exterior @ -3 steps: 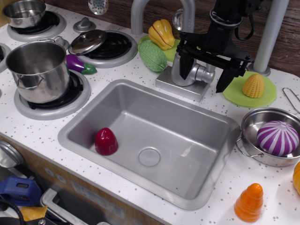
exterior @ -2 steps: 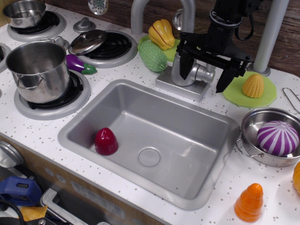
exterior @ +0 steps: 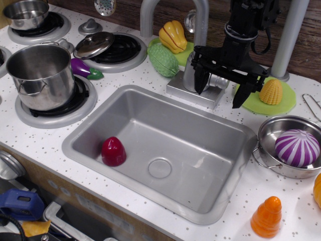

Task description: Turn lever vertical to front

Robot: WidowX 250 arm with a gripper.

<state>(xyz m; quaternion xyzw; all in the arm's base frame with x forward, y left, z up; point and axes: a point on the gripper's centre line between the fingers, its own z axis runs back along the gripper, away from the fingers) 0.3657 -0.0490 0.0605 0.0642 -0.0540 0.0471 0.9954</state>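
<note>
The silver tap body (exterior: pixel 191 75) stands on a square base behind the sink, under the arched spout (exterior: pixel 173 5). The lever (exterior: pixel 219 82) is a short silver-grey stub sticking out to the right of the tap body; most of it is hidden by my gripper. My black gripper (exterior: pixel 220 92) hangs from above with its fingers (exterior: pixel 200 80) spread wide. One finger is left of the lever and the other is right of it, over the green plate. The jaws are open and straddle the lever without closing on it.
The grey sink (exterior: pixel 100 115) holds a red toy (exterior: pixel 114 151). A yellow corn (exterior: pixel 271 92) lies on a green plate right of the gripper. A green vegetable (exterior: pixel 162 59) and a yellow one (exterior: pixel 173 36) lie left of the tap. A pan with a purple ball (exterior: pixel 297 147) is at the right.
My gripper has dropped lower and shifted slightly right, so its fingers now reach down on both sides of the lever. The lever looks unmoved.
</note>
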